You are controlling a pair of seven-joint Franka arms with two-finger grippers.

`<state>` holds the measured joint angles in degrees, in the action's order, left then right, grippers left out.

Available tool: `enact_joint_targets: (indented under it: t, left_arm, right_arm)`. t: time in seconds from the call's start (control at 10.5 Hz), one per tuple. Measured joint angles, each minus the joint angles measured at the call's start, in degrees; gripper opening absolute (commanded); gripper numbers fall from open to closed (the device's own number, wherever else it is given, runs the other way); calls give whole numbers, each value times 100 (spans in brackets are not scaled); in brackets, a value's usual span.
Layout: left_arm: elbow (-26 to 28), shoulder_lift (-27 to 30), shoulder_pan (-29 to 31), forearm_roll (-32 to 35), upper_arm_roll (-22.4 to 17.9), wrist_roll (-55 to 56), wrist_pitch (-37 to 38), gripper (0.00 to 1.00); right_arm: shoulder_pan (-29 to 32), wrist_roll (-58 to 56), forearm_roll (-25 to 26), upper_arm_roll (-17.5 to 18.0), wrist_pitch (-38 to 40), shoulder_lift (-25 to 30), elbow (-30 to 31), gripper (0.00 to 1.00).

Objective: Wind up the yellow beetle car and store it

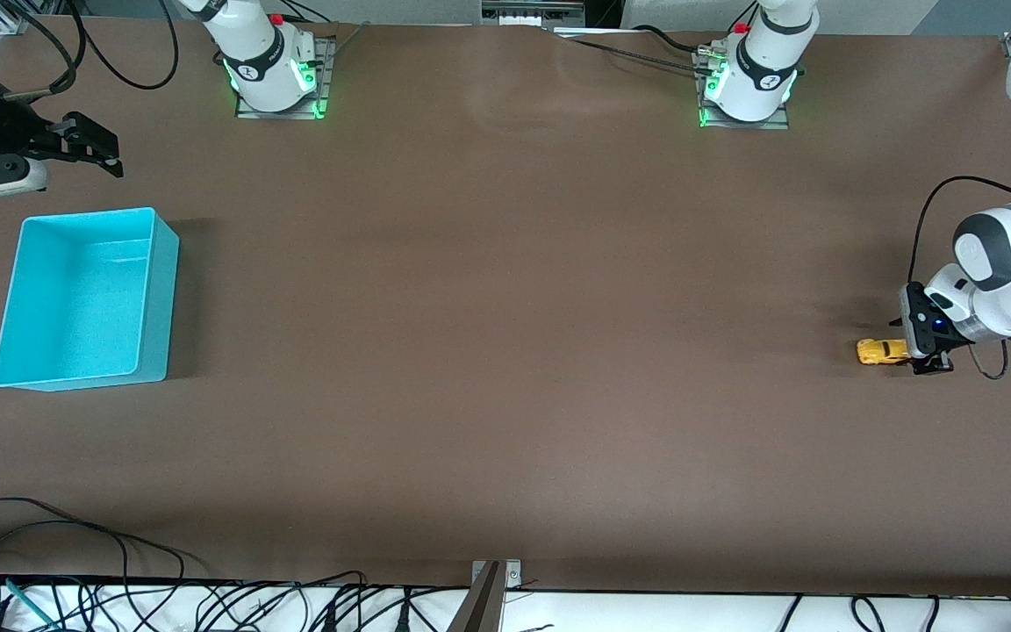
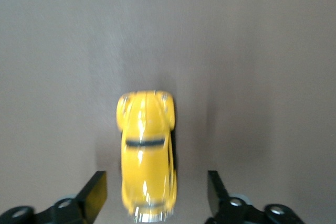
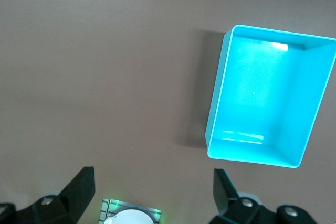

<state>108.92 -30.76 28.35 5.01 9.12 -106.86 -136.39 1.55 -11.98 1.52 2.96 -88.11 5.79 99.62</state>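
Note:
The yellow beetle car (image 1: 881,351) stands on its wheels on the brown table at the left arm's end. In the left wrist view the yellow beetle car (image 2: 147,153) has its rear end between the two fingers, with table showing on both sides of it. My left gripper (image 1: 925,358) (image 2: 156,182) is low at the car's rear, open, touching nothing. My right gripper (image 1: 111,151) (image 3: 152,177) hangs open and empty in the air at the right arm's end, and that arm waits.
A turquoise bin (image 1: 159,298) (image 3: 218,103) sits empty at the right arm's end of the table. The two arm bases (image 1: 277,75) (image 1: 747,83) stand along the table's edge farthest from the front camera. Cables (image 1: 75,544) lie at the near edge.

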Motion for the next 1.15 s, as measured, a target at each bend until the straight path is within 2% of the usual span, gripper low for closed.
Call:
enact_joint_targets:
  t: [0.29, 0.57, 0.76, 1.15]
  left_arm:
    - [-118, 819, -16, -6, 337, 623, 1319, 100]
    - [-486, 1010, -29, -7, 692, 1404, 2101, 100]
    - [-708, 1010, -59, -7, 809, 1811, 2301, 100]
    - [-724, 1000, -60, -7, 884, 2028, 2332, 100]
  right_arm:
    - [0, 0, 0, 0, -1, -1, 0, 100]
    - [0, 0, 0, 0, -1, -1, 0, 100]
    - [0, 0, 0, 0, -1, -1, 0, 100]
    - [0, 0, 0, 1, -1, -1, 0, 100]
